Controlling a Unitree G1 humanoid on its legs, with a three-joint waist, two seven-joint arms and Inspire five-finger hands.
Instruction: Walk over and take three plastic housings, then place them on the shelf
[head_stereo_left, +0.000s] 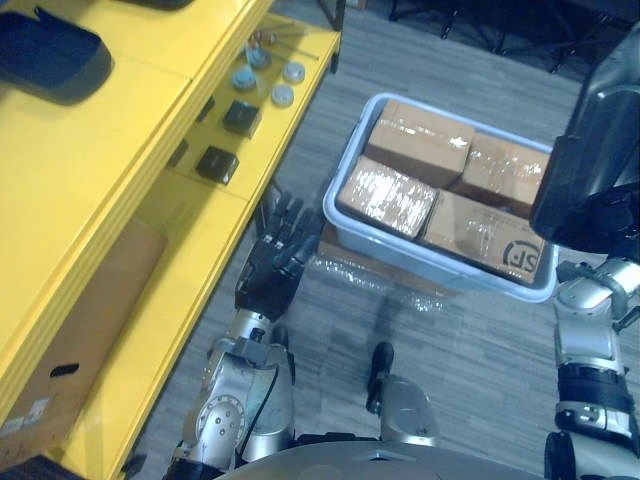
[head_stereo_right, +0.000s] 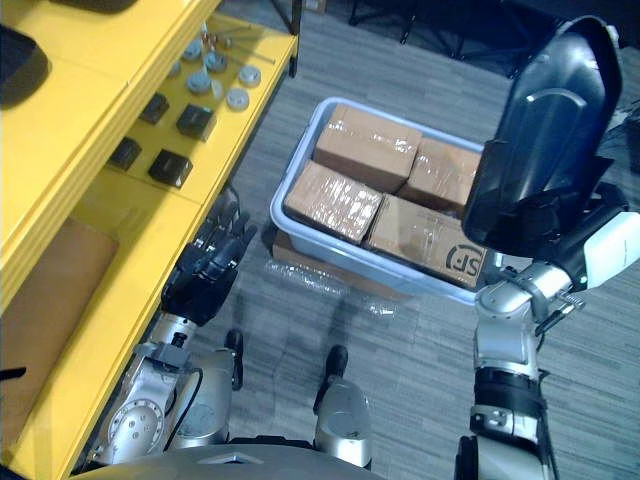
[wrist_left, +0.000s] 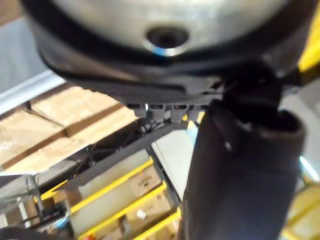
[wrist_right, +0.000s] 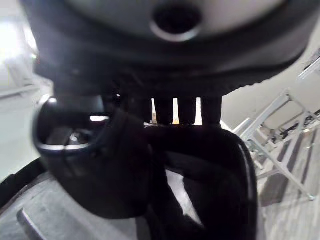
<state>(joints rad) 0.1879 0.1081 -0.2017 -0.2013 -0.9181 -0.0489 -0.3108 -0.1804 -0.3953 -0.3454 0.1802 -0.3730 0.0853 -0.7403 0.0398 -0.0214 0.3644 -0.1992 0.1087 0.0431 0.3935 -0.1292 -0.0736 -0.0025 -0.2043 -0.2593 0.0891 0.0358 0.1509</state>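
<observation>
My right hand (head_stereo_right: 556, 232) is raised at the right, shut on a dark plastic housing (head_stereo_right: 551, 125) that stands upright above the bin. In the right wrist view its fingers (wrist_right: 179, 110) curl round the housing's dark shell (wrist_right: 215, 175). A second dark housing (head_stereo_left: 52, 52) lies on the top level of the yellow shelf (head_stereo_left: 120, 170) at the far left. My left hand (head_stereo_left: 274, 257) hangs open beside the shelf's lower edge, fingers straight and holding nothing.
A pale blue bin (head_stereo_left: 420, 258) of taped cardboard boxes (head_stereo_left: 388, 197) stands on the floor ahead. Small black blocks (head_stereo_left: 217, 163) and grey discs (head_stereo_left: 283, 95) lie on a lower shelf level. A cardboard sheet (head_stereo_left: 90, 330) lies below. Clear wrap (head_stereo_left: 350, 272) lies by the bin.
</observation>
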